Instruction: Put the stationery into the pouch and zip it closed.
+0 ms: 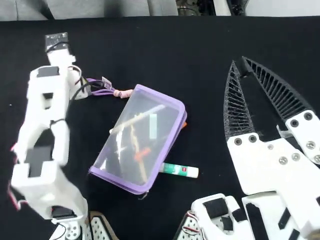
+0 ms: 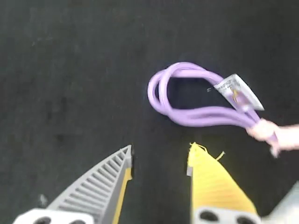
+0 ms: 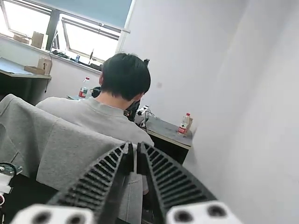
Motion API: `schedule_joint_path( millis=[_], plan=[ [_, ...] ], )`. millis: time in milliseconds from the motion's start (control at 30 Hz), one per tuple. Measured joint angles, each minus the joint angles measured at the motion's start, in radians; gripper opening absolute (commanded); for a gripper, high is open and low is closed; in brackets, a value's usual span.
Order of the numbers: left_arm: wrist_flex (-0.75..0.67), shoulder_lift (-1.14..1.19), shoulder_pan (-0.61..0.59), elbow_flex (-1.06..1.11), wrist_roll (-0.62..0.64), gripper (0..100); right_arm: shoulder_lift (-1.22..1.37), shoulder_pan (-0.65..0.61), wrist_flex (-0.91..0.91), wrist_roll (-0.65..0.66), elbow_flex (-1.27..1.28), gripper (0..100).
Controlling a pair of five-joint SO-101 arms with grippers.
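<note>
1. Zipping looks premature: your left gripper (image 2: 161, 149), spread, hovers near the loop (image 2: 187, 100).
2. Right gripper (image 3: 132, 148): pressed together, well apart from the pouch (image 1: 142, 135).
3. Pouch lies mid-table; glue (image 1: 180, 170) lies outside, touching it. Load that first.

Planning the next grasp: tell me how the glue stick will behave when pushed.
The glue stick is a smooth cylinder lying on its side, so it will probably roll if nudged. It looks small, likely light. The pouch at one end may block it.
</note>
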Motion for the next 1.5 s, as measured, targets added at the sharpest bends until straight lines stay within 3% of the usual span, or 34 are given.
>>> schedule_joint_path(
  millis=[367,633,933,1267,1500],
  plan=[
    [0.0,0.39,0.0,-0.414,0.009,20,0.0,0.0,0.0,0.0,0.0,3.8],
    [0.008,0.559,0.0,-0.566,0.058,20,0.0,0.0,0.0,0.0,0.0,3.8],
    [0.143,0.683,0.0,-0.772,0.061,20,0.0,0.0,0.0,0.0,0.0,3.8],
    [0.411,0.727,0.0,-0.959,0.061,20,0.0,0.0,0.0,0.0,0.0,3.8],
    [0.368,0.77,0.0,-0.974,0.061,20,0.0,0.0,0.0,0.0,0.0,3.8]
  ],
)
